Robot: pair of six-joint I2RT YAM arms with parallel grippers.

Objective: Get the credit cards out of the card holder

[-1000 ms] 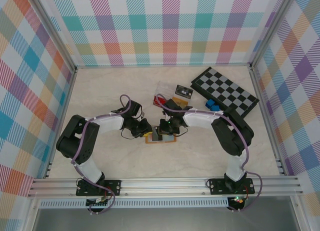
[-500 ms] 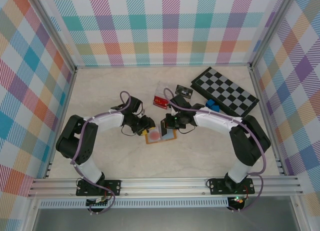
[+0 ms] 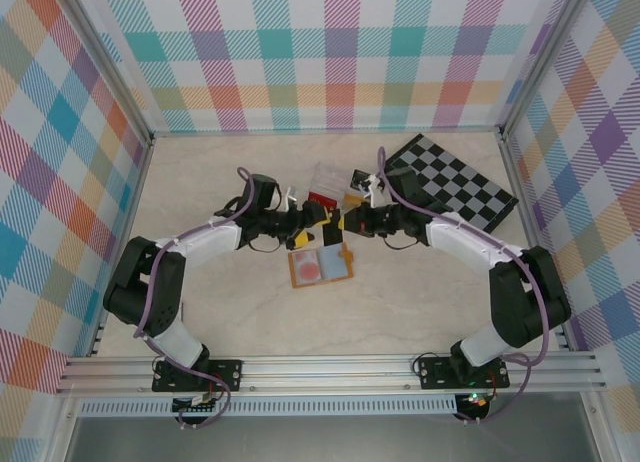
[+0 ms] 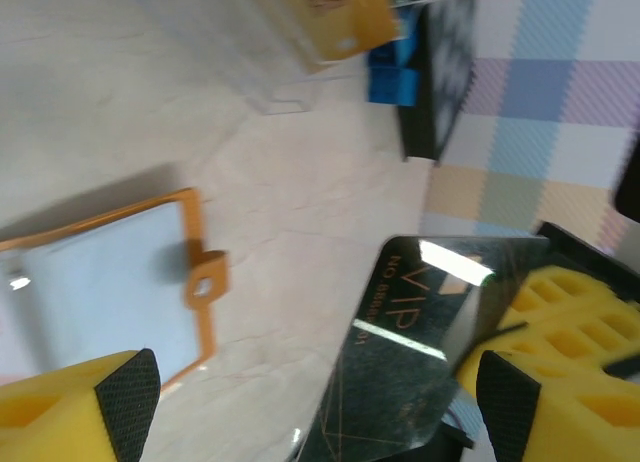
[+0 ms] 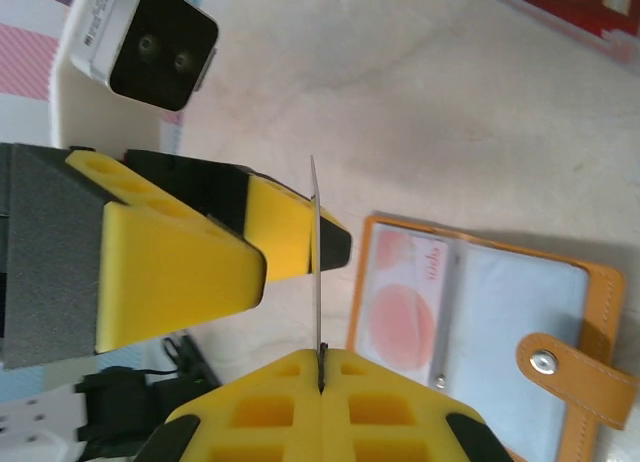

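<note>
- The right fingers (image 5: 370,382), at the lower centre of the right wrist view, pinch the dark card (image 4: 420,352) by its edge; that pinch should hold firm.
- The left fingers (image 4: 120,407) stand wide on either side of it and should close on it to take it over.
- The card holder (image 3: 320,265) lies open mid-frame on the worktop (image 3: 420,302). A pinkish card (image 5: 408,312) seems to sit in its pocket.

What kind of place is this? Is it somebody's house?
Probably a robot test booth, not a house: checked walls on a metal frame box in a pale table, with a left arm and right arm bolted at its edge.
</note>
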